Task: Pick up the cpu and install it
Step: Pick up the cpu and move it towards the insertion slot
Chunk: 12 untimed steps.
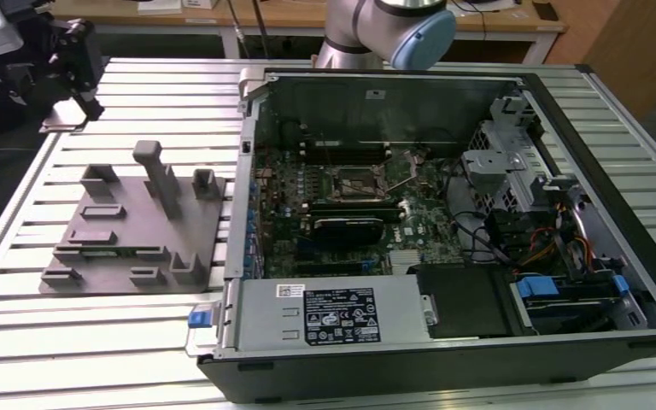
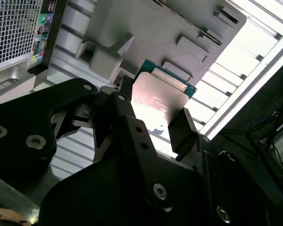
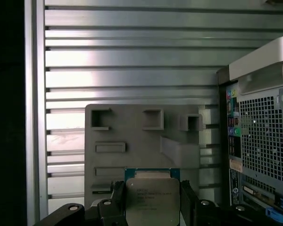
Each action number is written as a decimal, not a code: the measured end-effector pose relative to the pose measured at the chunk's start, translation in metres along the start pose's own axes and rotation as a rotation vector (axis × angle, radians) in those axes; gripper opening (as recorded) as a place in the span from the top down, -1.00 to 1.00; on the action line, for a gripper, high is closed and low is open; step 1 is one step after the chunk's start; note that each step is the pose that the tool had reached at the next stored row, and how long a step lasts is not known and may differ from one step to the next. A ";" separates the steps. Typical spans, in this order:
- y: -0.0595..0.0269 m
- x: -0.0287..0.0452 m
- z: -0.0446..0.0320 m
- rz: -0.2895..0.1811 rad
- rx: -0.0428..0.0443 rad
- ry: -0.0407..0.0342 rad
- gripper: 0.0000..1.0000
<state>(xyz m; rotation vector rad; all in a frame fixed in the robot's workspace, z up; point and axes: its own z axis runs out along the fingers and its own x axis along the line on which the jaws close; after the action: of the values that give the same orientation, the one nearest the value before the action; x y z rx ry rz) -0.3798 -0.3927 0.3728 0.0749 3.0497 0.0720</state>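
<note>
The cpu (image 2: 156, 94) is a thin square chip with a pale metal top and a green edge. My gripper (image 2: 151, 113) is shut on it, one black finger on each side. In the first wrist view the cpu (image 3: 150, 200) sits between the fingers of the gripper (image 3: 152, 189), above the grey fixture plate (image 3: 132, 127). In the exterior view the arm's black tool head (image 1: 72, 64) hangs over the table's far left part, away from the open computer case (image 1: 442, 222). The motherboard's square socket (image 1: 357, 181) lies in the middle of the case.
The grey fixture plate (image 1: 134, 226) with raised posts and pockets lies on the slatted metal table (image 1: 100, 350), on the exterior view's left of the case. A grey labelled power-supply box (image 1: 328, 312) fills the case's near edge. Cables and drive bays (image 1: 545, 231) crowd its right side.
</note>
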 end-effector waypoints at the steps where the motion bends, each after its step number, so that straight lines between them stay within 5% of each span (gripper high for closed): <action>1: 0.0003 -0.0014 0.0001 0.000 0.0000 0.0000 -0.09; 12: 0.0039 -0.0161 0.0016 0.000 0.0000 0.0000 -0.09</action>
<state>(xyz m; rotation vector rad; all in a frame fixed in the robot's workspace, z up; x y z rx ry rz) -0.3634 -0.3896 0.3728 0.0749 3.0497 0.0721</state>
